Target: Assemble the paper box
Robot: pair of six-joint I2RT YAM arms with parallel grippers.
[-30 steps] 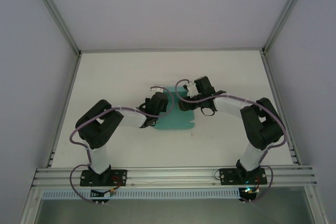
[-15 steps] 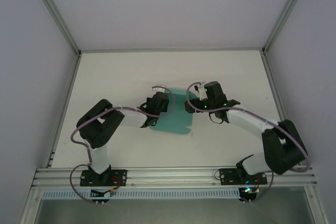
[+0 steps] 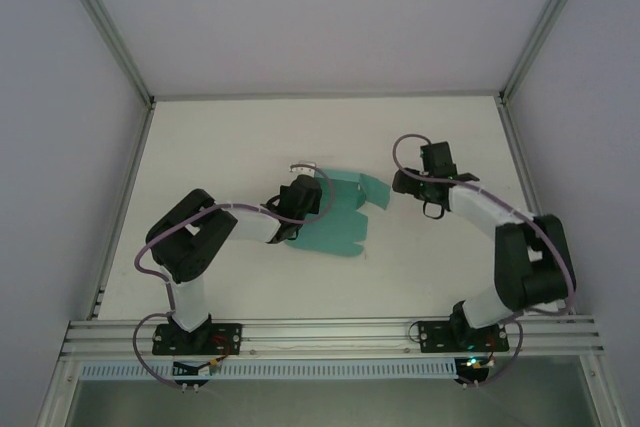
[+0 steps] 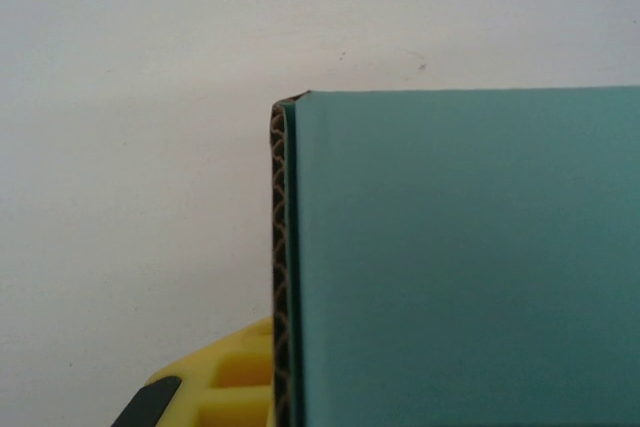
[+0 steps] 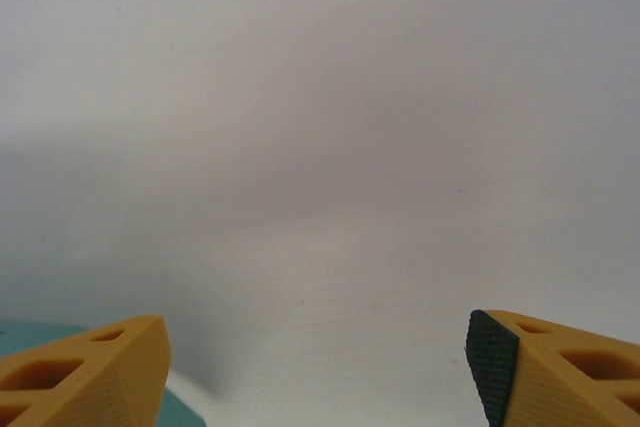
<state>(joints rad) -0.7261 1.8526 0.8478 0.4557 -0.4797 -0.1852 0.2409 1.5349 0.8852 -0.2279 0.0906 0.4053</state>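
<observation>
The paper box is a teal-green card sheet lying partly folded at the table's middle, with a flap raised at its right end. My left gripper is shut on the sheet's left edge. In the left wrist view the card shows its corrugated edge beside one yellow finger; the other finger is hidden behind the card. My right gripper stands open over bare table to the right of the box, holding nothing. A teal sliver shows by its left finger.
The white table is bounded by white enclosure walls and aluminium posts. A metal rail with both arm bases runs along the near edge. Open surface lies behind and on both sides of the box.
My right gripper has come off the box and swung right, its jaws now wider. The right flap, earlier under that gripper, now shows raised. The left arm has stayed still.
</observation>
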